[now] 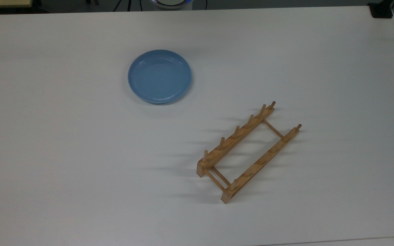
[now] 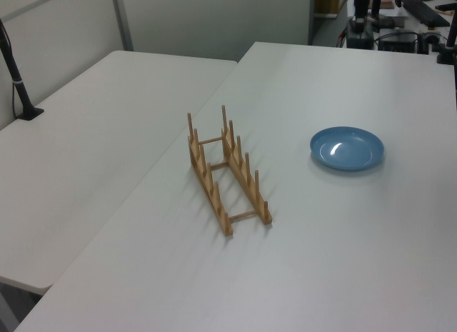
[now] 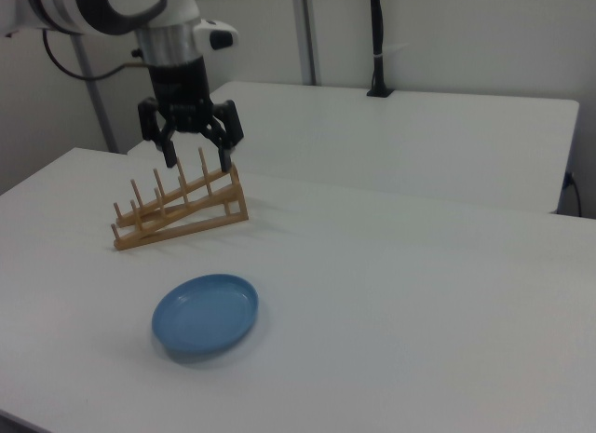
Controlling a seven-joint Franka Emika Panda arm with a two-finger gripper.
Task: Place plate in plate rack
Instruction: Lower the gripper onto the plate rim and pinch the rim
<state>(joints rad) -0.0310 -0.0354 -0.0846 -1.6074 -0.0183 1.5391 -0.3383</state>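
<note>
Your gripper hangs with its fingers spread and nothing between them, high above the tabletop, pointing straight down; in the right view it overlaps the rack, but how close it really is to it cannot be told from there. The plate lies flat, rim up, toward the far edge of the tabletop in the top view, well apart from the rack, which sits nearer the top view's lower right, set diagonally to the table edges. Rack slots are all vacant, pegs upright. Judgement: nothing is grasped yet, so the task is at its start and the approach to the plate is the step in hand. A flat plate offers only its raised rim to pinch, so you will likely want the open fingers brought over one edge. Glossy surface may slip. The rack's skewed angle means the plate must be turned on edge and lined up across the rails.
</note>
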